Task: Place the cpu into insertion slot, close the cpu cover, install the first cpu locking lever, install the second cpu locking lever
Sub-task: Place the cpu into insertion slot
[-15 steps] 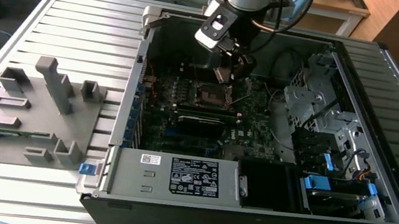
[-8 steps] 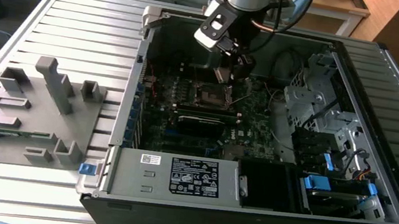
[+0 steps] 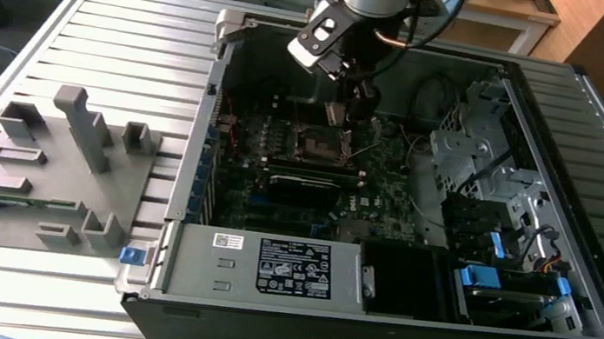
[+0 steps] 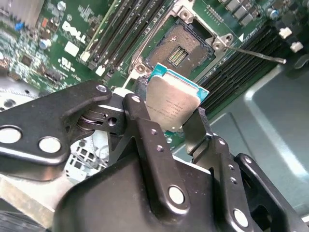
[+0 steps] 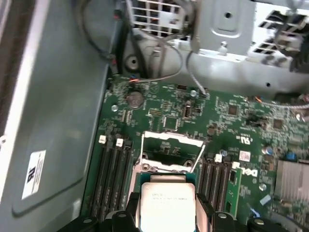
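cpu (image 4: pixel 171 106): flat square chip with a dull grey metal lid and a green rim, pinched by two opposite edges. It's hanging just above the socket, not seated yet.
gripper (image 4: pixel 169 123): black metal linkage fingers (image 4: pixel 140 121) with shiny rivets, clamped tight on the cpu. In the exterior view it hangs over the far-middle part of the board.
insertion slot (image 4: pixel 179 48): small dark square with a silver rim and a fine contact grid inside, lying bare.
cpu cover (image 5: pixel 171 149): thin silver frame with a square window, tipped up off the socket.
locking lever (image 4: pixel 253 52): skinny shiny wire rod, sticking out free from a socket corner.
motherboard (image 3: pixel 275 192): dark green, with long black memory slots on both sides of the socket.
case (image 3: pixel 400 314): grey sheet-metal tower lying open on a ribbed table (image 3: pixel 121 32).
fixture block (image 3: pixel 56 172): matte grey and chunky, on the exterior view's left.
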`<state>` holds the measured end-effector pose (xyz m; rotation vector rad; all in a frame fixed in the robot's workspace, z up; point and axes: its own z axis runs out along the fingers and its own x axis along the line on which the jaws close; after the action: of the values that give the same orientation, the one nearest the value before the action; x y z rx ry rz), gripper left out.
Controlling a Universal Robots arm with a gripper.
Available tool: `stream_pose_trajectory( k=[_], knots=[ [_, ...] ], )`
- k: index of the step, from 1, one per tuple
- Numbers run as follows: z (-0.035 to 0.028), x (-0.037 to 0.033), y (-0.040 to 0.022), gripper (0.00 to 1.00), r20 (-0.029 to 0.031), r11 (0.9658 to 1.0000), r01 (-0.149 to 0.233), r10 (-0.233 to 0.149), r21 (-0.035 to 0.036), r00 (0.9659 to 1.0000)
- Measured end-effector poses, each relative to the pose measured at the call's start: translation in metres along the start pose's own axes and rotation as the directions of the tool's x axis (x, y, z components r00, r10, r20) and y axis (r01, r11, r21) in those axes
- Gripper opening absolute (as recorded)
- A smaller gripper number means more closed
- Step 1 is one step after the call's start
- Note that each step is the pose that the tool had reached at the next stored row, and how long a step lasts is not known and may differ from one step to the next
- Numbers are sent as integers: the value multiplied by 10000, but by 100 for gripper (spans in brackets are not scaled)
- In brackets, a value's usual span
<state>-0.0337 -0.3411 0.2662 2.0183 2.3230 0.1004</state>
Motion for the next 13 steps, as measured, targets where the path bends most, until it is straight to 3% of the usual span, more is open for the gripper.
stream_pose_trajectory(
  k=[2,7,8,10,13],
  knots=[
    [1,0,0,54,30,9995,-314,314,3,9995],
    [2,0,0,54,29,9995,-331,331,23,9994],
    [4,0,1,54,12,9993,-332,332,142,9994],
    [7,-1,3,54,-20,9983,-332,333,469,9994],
    [6,-1,3,54,-22,9982,-332,333,499,9994]
  ],
)
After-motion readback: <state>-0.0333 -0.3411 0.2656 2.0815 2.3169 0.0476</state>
